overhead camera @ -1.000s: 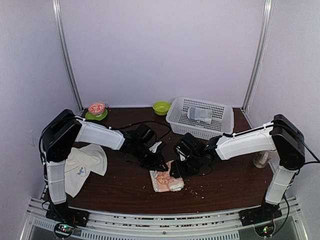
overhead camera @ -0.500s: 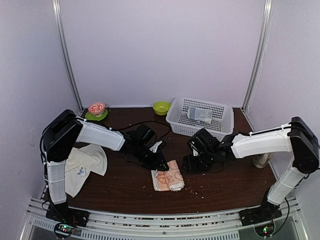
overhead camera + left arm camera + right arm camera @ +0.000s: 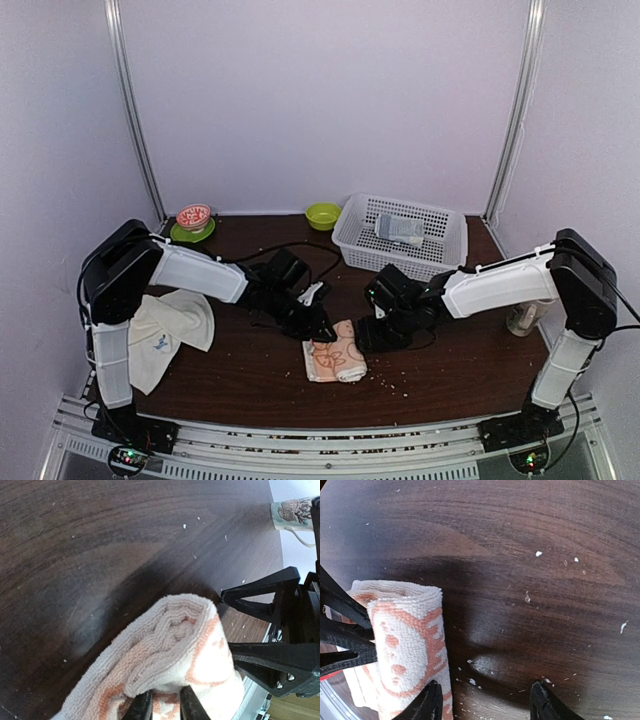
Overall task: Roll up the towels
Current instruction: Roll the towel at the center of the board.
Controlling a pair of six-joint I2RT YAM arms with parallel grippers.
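From above: the patterned towel (image 3: 335,358) lies in a loose roll on the table (image 3: 250,385), in front of the white basket (image 3: 400,240) and slightly left of it. The plain towel (image 3: 165,325) sits far left of that basket, unrolled. The left gripper (image 3: 322,330) is down on the patterned towel's far corner; the right gripper (image 3: 372,335) is down at the towel's right end.

Left wrist now: fingers nearly together, a fold of terry nipped between them (a thin bite, it seems, since the frame cuts it off).

Right wrist: jaws spread wide, holding nothing, one finger (image 3: 427,705) right at the roll's end.

The danger: pull on that thin pinch and the roll could unwind. A low approach by the open claw may shove the towel instead of catching it.
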